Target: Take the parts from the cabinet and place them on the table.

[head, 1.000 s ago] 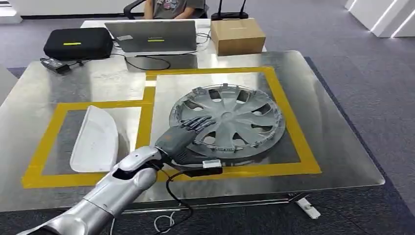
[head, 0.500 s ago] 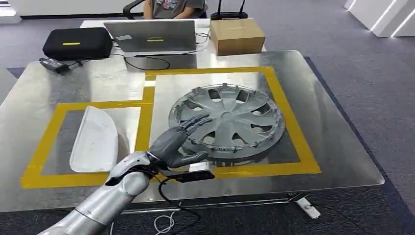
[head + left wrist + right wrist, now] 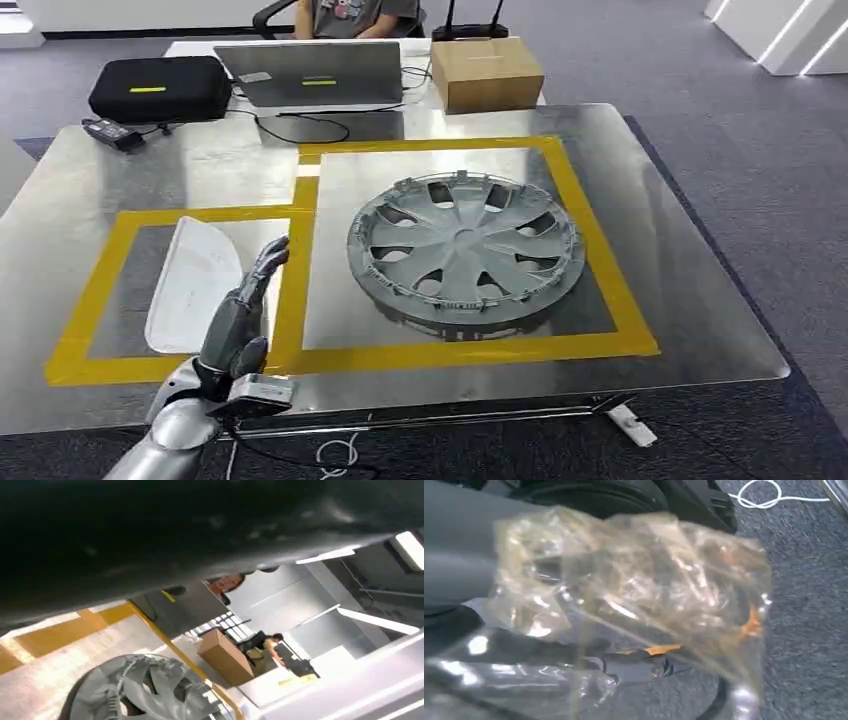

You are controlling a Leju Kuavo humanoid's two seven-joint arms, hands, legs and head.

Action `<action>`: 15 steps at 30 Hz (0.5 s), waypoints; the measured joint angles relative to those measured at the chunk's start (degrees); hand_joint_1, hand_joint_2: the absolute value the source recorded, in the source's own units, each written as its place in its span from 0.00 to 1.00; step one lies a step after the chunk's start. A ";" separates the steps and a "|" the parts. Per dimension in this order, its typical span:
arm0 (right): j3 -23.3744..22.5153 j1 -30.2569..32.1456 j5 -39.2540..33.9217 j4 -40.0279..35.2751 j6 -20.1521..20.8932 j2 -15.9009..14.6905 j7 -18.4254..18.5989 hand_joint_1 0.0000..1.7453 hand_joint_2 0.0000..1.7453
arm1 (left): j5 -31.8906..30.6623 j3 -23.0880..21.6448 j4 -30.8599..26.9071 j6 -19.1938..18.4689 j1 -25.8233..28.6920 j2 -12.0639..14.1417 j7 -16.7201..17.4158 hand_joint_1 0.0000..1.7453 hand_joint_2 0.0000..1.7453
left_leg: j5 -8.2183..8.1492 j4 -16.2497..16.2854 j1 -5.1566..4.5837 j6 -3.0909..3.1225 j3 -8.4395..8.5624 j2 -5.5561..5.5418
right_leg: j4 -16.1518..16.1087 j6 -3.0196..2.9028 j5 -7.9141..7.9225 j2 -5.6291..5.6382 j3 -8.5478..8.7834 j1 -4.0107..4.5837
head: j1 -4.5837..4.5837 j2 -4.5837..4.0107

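Lying flat inside the larger yellow-taped square on the table (image 3: 690, 330) is one grey hubcap (image 3: 463, 250); one white panel (image 3: 195, 285) fills the smaller square. The left hand (image 3: 240, 310) hovers between them, fingers apart, empty. The right hand (image 3: 464, 555) is wrapped in clear plastic.

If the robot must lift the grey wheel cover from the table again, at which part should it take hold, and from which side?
Probably at the rim nearest the robot, coming from the table's front edge. The wheel cover lies flat inside the larger yellow tape frame, so only its edge and the spoke openings offer a hold. The left hand, open, hovers over the front left, closest to that rim.
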 joint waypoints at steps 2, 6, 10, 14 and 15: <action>-0.02 0.12 0.59 -0.75 0.20 0.53 0.68 0.00 0.00 | 3.45 1.30 -0.92 0.57 1.65 -0.02 -1.36 0.00 0.00 | -0.15 0.11 -0.19 0.25 0.00 0.00 | -0.06 0.29 -0.03 0.04 0.07 -0.18 | -0.02 0.00; -0.04 0.65 1.31 -2.12 0.35 1.31 1.46 0.00 0.00 | 8.34 4.70 -2.74 0.68 3.86 -0.22 -3.11 0.00 0.00 | 0.31 -1.47 0.44 1.18 1.09 0.15 | 0.55 0.80 -1.04 -0.12 0.26 -0.08 | 0.09 0.00; -0.28 0.76 2.19 -2.58 0.35 1.47 2.51 0.00 0.00 | 11.41 7.10 -3.02 0.94 5.26 -0.68 -3.83 0.00 0.00 | 0.57 -1.42 0.38 1.66 1.10 0.27 | 16.61 0.81 -8.55 -0.13 -8.28 -0.05 | 0.40 0.00; -0.68 0.92 2.65 -2.60 0.42 1.47 3.65 0.00 0.00 | 13.84 11.39 -3.02 2.52 6.92 -1.68 -5.27 0.00 0.00 | 0.30 -1.20 0.45 1.21 1.16 0.24 | 4.87 0.44 0.80 -0.23 -3.83 -0.10 | 0.37 0.00; -0.72 0.90 2.71 -2.65 0.42 1.47 3.69 0.00 0.00 | 14.04 12.15 -3.02 2.65 7.08 -1.86 -5.31 0.00 0.00 | 0.19 -0.99 0.48 0.90 1.14 0.23 | 0.70 0.34 1.09 -0.29 -1.95 -0.09 | 0.35 0.00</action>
